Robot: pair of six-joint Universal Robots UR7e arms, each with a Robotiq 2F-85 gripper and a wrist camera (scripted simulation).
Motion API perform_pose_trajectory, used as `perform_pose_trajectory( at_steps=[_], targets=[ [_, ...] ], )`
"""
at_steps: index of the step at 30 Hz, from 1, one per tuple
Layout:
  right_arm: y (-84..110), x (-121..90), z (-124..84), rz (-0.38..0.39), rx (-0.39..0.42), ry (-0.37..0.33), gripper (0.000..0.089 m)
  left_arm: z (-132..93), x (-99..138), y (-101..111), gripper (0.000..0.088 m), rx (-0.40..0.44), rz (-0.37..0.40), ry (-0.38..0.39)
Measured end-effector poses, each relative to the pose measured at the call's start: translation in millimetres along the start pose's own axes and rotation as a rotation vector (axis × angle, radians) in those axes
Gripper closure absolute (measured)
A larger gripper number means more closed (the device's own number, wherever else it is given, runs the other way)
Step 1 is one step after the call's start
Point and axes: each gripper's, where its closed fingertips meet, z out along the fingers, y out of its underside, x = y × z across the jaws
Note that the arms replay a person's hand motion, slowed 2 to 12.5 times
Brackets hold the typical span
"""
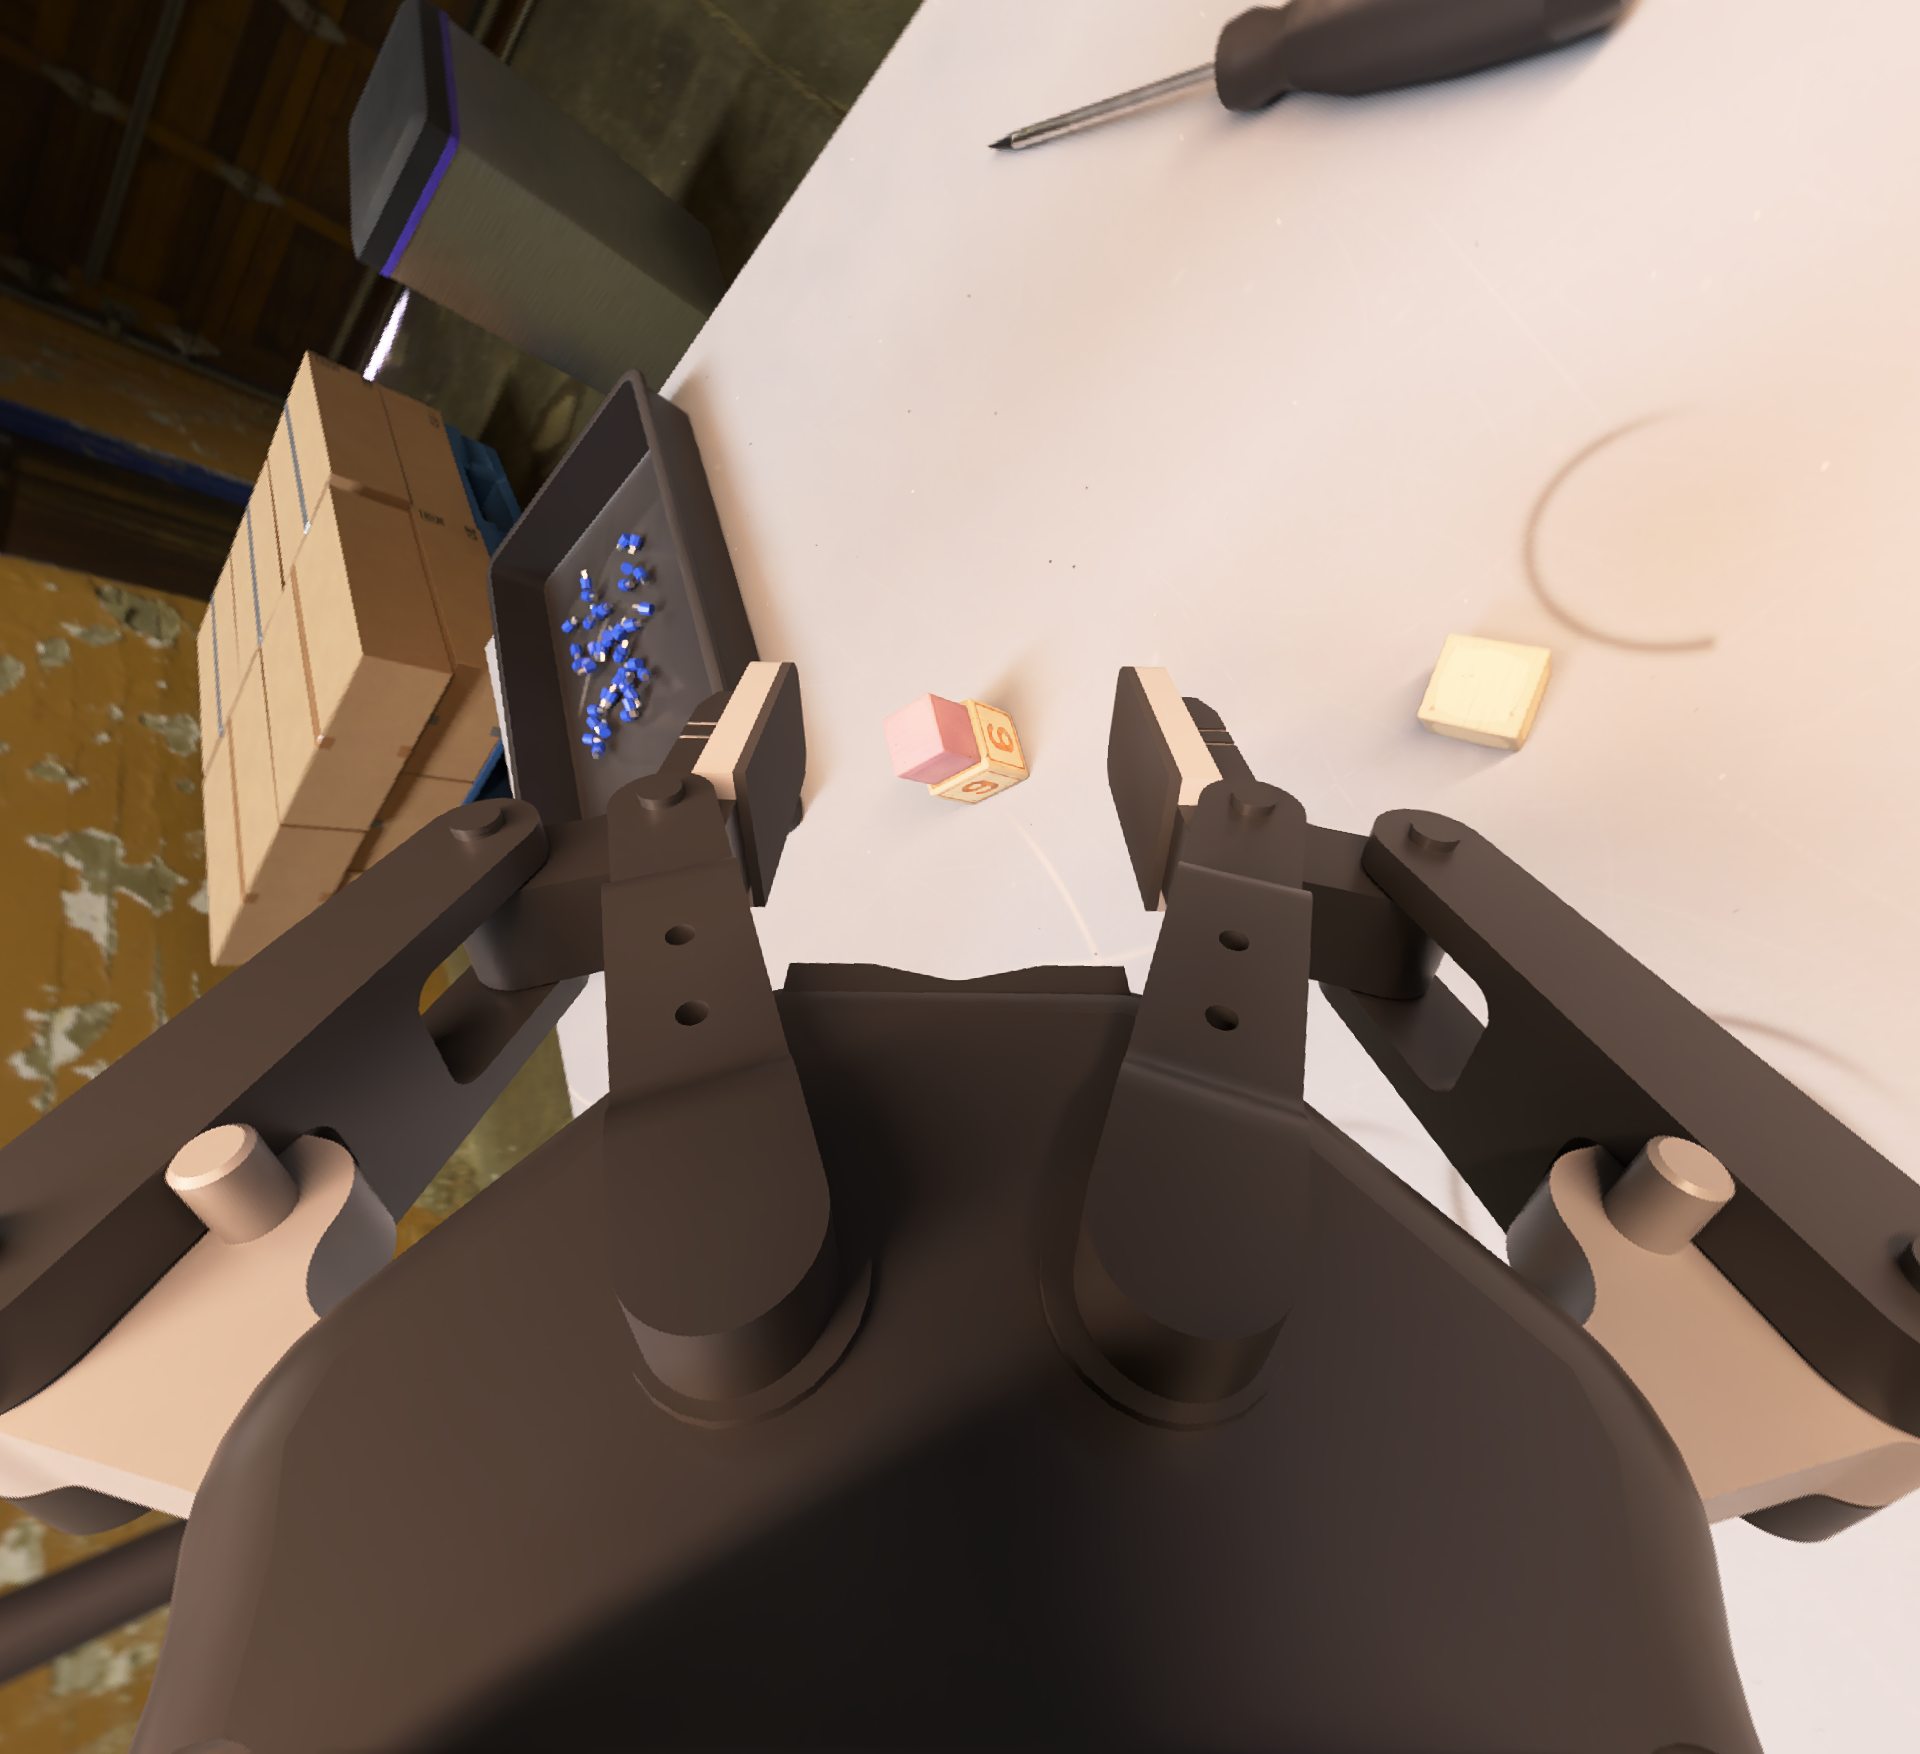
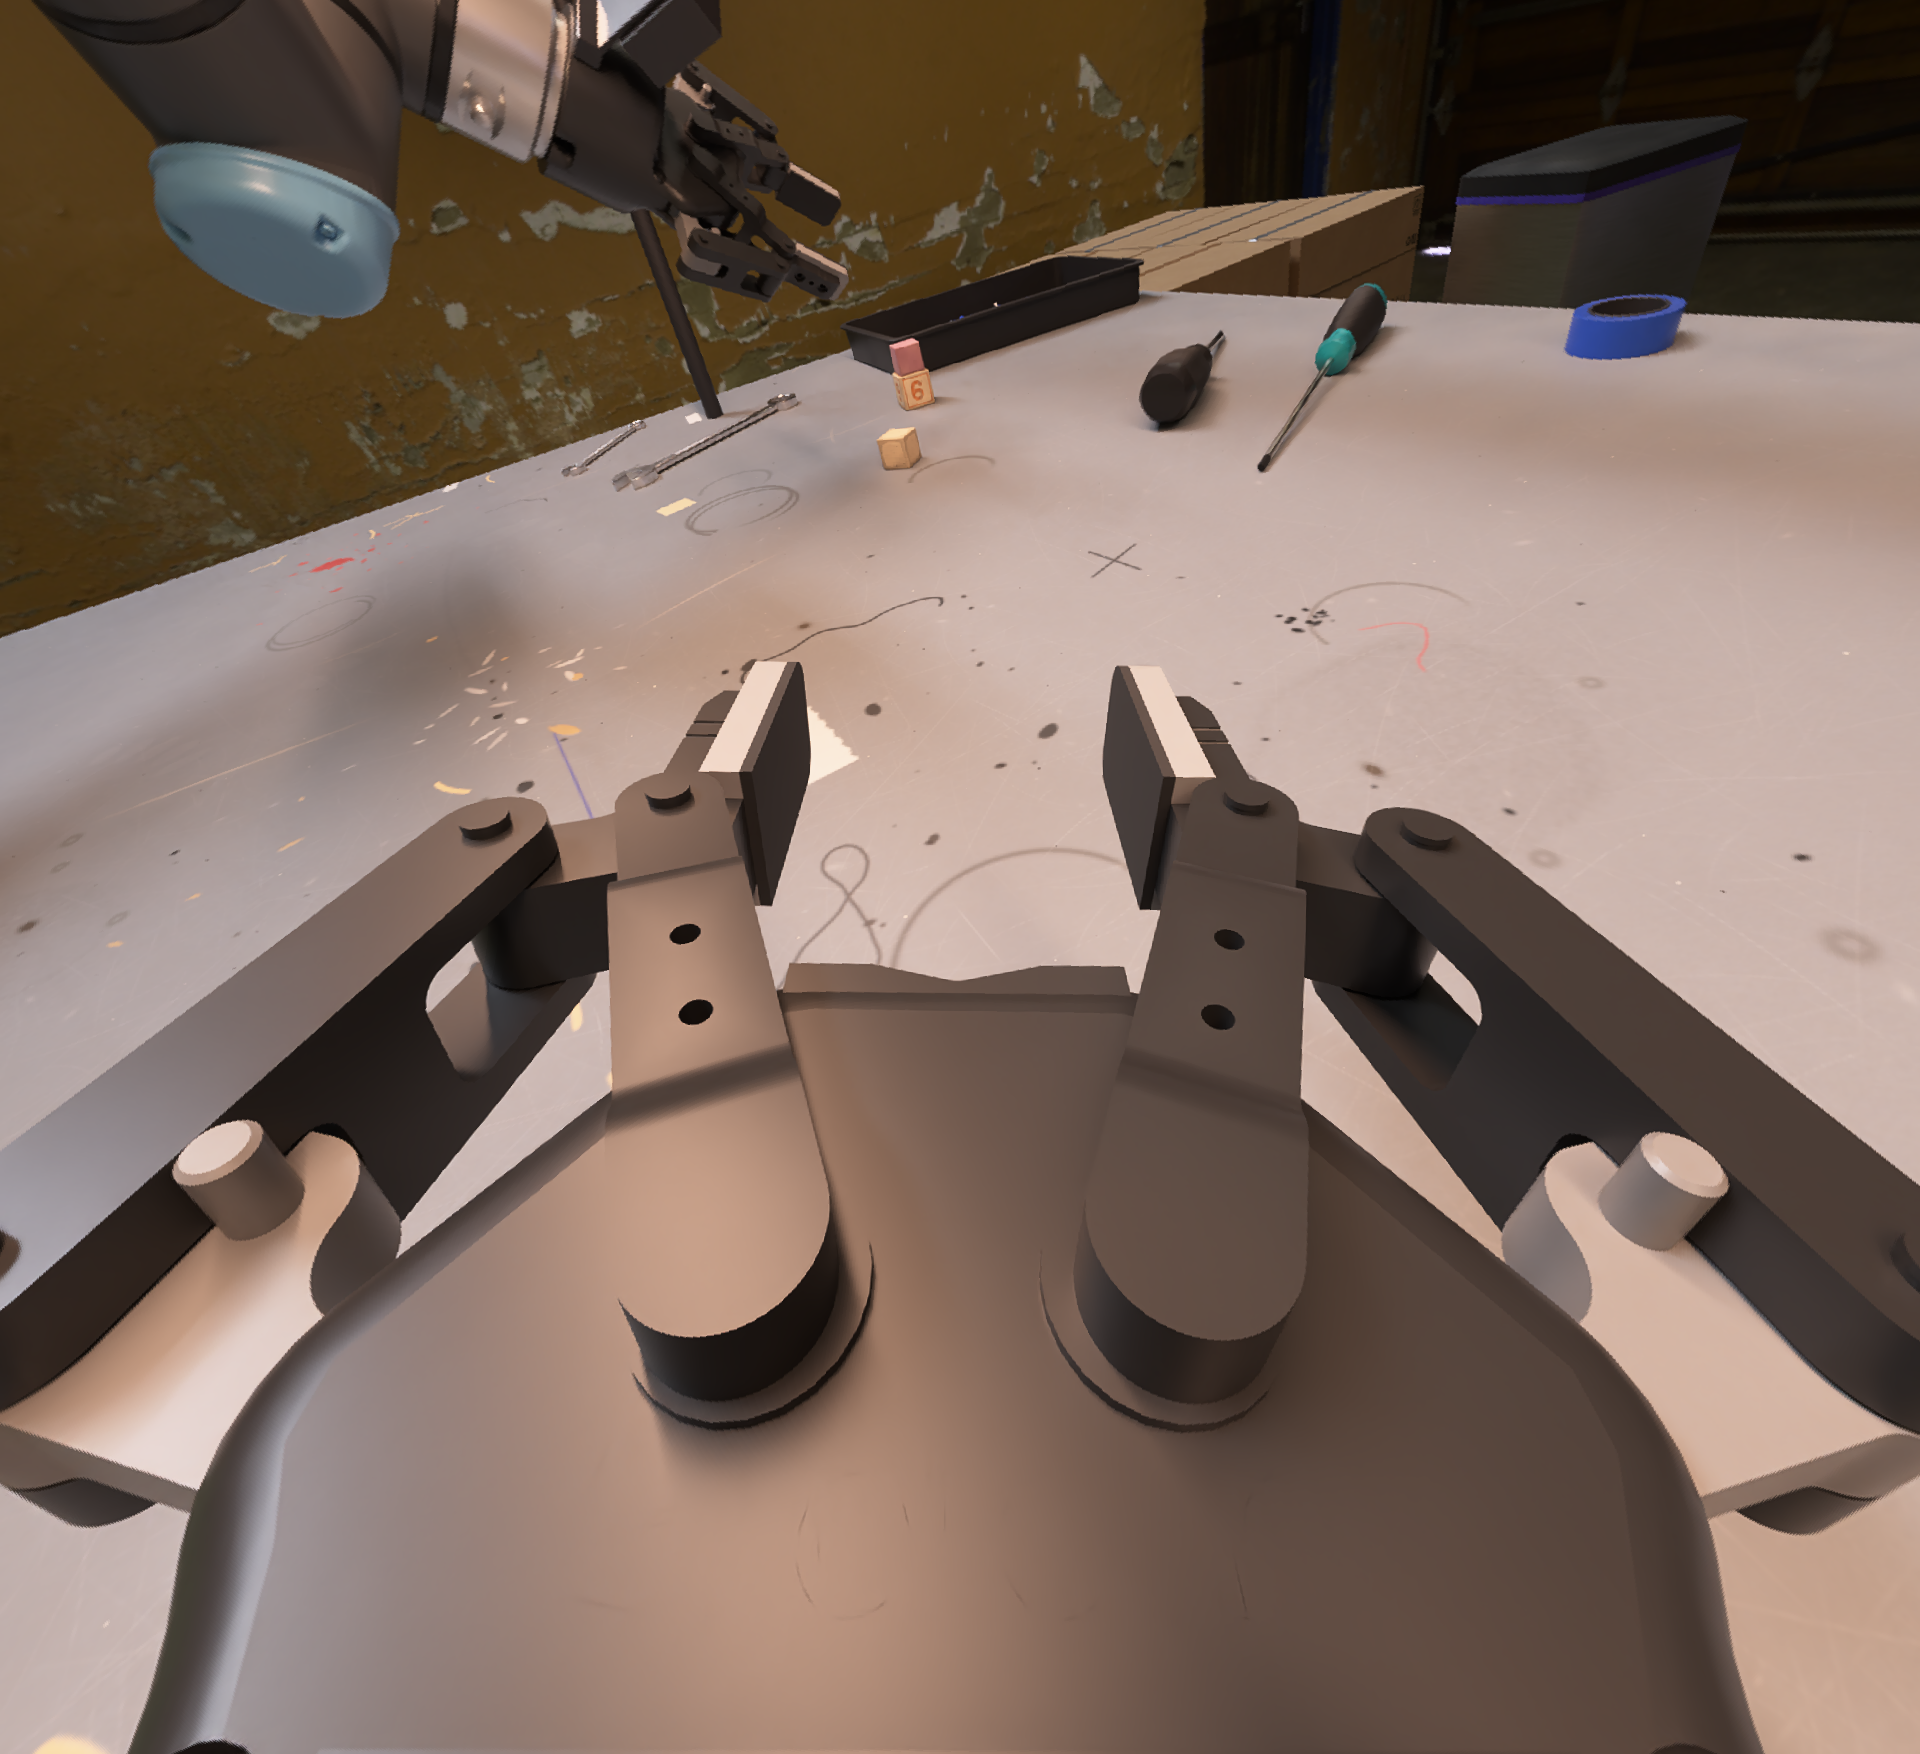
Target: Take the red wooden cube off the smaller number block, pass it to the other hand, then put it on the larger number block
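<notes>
Hovering with its fingers spread wide, the left end effector [image 1: 956,769] looks down on the small red wooden cube [image 1: 923,736], which sits on the numbered wooden block [image 1: 987,754] upon the white surface [image 1: 1247,457]. It should descend straight and centre the pads on the cube alone. Farther off lies the plain pale wooden block [image 1: 1484,691]. The right end effector [image 2: 956,769] is spread too, empty.

We see a pale red cube [image 1: 923,736] on a tan block [image 1: 985,752] with orange numerals, a plain cream block [image 1: 1484,690], a black tray [image 1: 561,561] of blue beads [image 1: 611,642], a teal-handled screwdriver [image 2: 1340,354], blue tape [image 2: 1626,324], and a scuffed grey table [image 2: 1455,769].
</notes>
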Motion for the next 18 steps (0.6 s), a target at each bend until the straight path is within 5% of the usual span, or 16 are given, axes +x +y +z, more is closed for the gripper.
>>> perform_pose_trajectory(
  at_steps=[7,18],
  targets=[
    [0.0,-1.6,-0.6,-0.003,0.001,-0.014,0.0376,15.6,5.4,1.8,0.0266,-0.040,0.212,0.081],
    [0.4,-4.5,-0.6,-0.007,-0.001,-0.039,0.0373,28.9,9.9,18.3,0.0262,-0.155,0.504,0.241]
  ],
)
